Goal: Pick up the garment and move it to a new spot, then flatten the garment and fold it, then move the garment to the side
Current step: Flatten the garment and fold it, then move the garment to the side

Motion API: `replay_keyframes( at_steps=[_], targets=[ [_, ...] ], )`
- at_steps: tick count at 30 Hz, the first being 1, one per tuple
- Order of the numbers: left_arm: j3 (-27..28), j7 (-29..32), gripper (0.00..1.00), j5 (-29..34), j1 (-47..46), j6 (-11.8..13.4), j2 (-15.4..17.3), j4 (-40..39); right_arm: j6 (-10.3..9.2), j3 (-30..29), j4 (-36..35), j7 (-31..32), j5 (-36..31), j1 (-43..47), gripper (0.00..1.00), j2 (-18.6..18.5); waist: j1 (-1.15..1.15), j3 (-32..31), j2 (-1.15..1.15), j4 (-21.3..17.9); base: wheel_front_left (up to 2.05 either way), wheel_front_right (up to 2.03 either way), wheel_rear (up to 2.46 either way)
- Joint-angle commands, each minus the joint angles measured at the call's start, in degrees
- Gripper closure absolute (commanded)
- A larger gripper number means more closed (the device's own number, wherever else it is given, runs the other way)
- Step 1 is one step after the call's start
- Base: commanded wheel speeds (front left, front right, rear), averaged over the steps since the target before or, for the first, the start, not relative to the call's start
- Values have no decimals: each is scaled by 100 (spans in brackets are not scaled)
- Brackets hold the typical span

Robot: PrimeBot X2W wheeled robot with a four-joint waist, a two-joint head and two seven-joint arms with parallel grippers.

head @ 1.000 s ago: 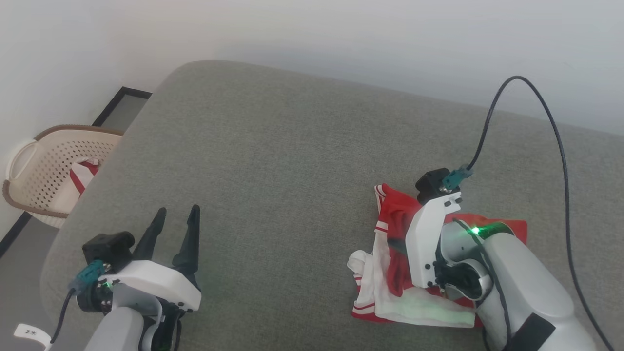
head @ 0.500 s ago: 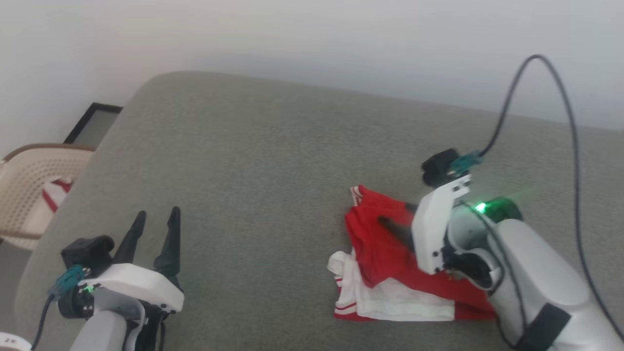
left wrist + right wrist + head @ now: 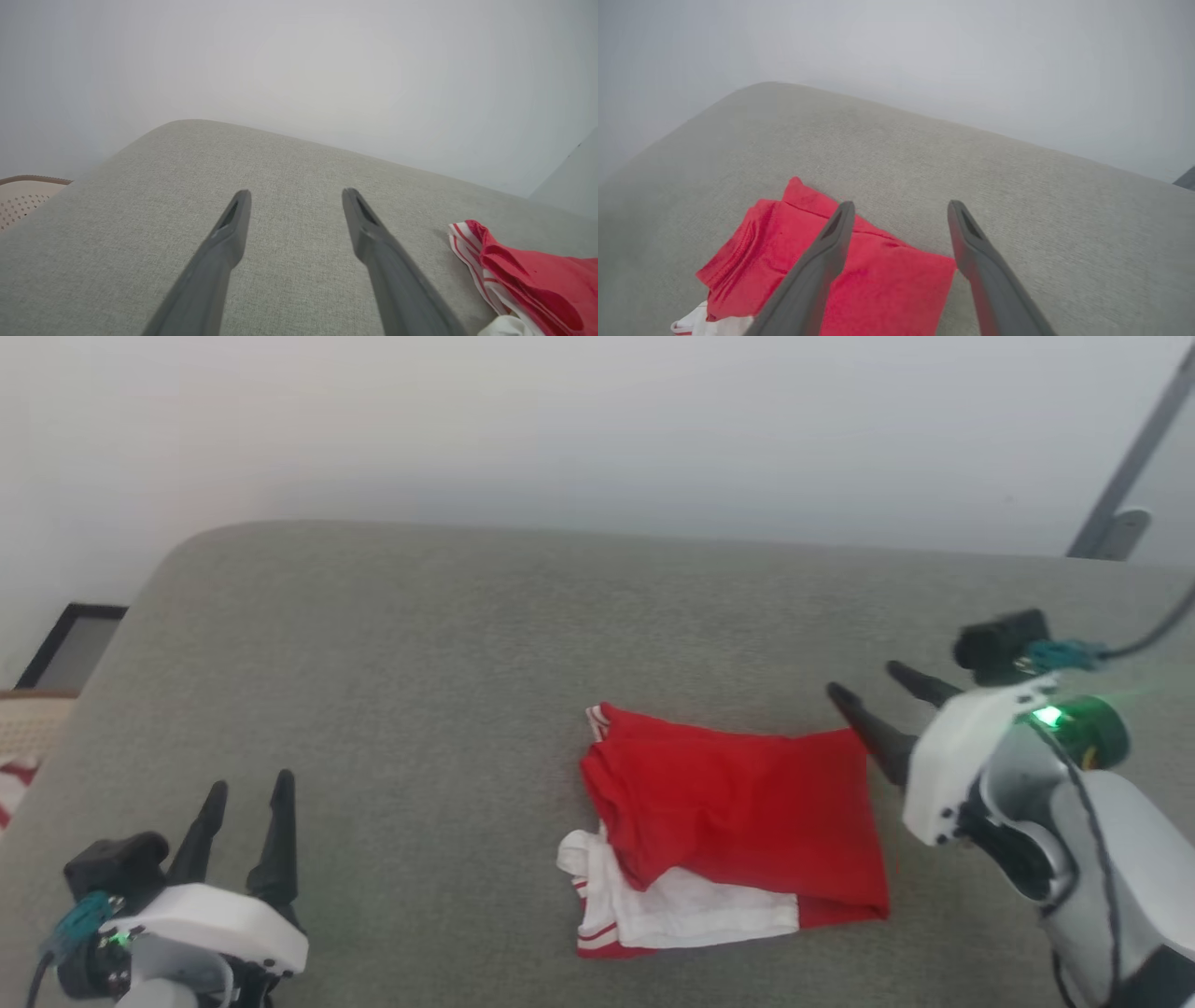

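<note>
Red cloth, folded: in the head view the garment (image 3: 738, 803) lies on the grey upholstered surface (image 3: 420, 644), just off centre toward 4 o'clock, with a white cuff panel (image 3: 691, 910) and thin stripes poking out at its 7 o'clock corner. Right gripper (image 3: 864, 678) is just beside the cloth's 2 o'clock corner, fingers spread, nothing between them, tips aimed toward 10 o'clock; contact with the cloth is hard to judge, and the arm is cut by the right and bottom edges. Left gripper (image 3: 250, 784) sits at 8 o'clock of the frame, well apart from the garment, jaws parted and empty, wrist cropped. Beige basket (image 3: 23, 723) is a sliver at 9 o'clock. Left wrist view: left gripper (image 3: 296, 193) is wide over bare grey; the garment's (image 3: 528, 275) striped edge enters at 4 o'clock, the rest cut off; basket (image 3: 23, 196) rim at 9 o'clock. Right wrist view: right gripper (image 3: 901, 205) is spread, one finger crossing the garment (image 3: 882, 280) in the picture, touching or not unclear; a white corner at 7 o'clock is blurred.
</note>
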Motion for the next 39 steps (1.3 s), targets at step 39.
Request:
replay_keyframes(
  at_steps=[39],
  targets=[
    [659,-22,0,301,878,-67,87,-615,2,-1716,-479,-1828,-931,1974,0,158,0,-198,0,-768,0,0,0]
  ],
)
